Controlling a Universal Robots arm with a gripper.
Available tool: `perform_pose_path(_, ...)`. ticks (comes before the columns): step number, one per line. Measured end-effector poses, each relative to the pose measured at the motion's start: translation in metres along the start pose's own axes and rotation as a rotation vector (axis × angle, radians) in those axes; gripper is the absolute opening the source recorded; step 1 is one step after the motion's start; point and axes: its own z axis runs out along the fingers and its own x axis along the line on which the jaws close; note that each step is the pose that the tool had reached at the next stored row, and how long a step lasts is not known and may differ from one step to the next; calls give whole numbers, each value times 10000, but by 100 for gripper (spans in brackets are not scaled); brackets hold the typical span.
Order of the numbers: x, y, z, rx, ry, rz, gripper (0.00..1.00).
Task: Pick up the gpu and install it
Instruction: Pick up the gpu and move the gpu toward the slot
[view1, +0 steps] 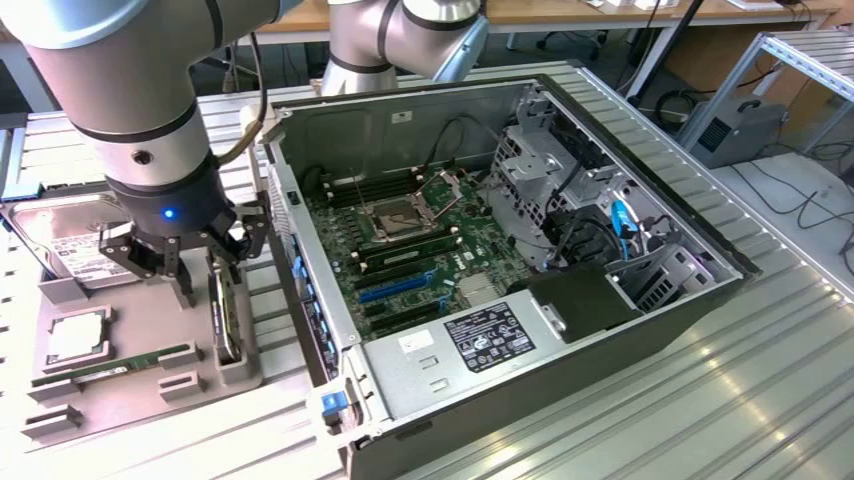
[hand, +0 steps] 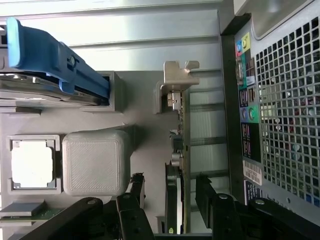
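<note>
The gpu (view1: 226, 318) stands on its long edge in a slot of the grey holder tray (view1: 147, 400), just outside the open computer case (view1: 641, 300). In the wrist view the gpu (hand: 179, 150) shows edge-on as a thin dark board with a pale metal bracket (hand: 176, 80) at its far end. My gripper (view1: 207, 278) hangs low over the card. It is open, with one dark finger (hand: 134, 192) on each side of the board and a gap between pads and card. Nothing is held.
The tray also carries a hard drive (view1: 74, 250) with a blue rail (hand: 55, 55), a square processor (view1: 76, 335) and a green memory stick (view1: 114, 365). The case's perforated rear panel (hand: 285, 100) stands close beside the card. The motherboard (view1: 414, 260) lies exposed inside.
</note>
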Motion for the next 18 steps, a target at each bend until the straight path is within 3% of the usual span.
perform_pose_path(18,3,1,90,2,2,1,54)
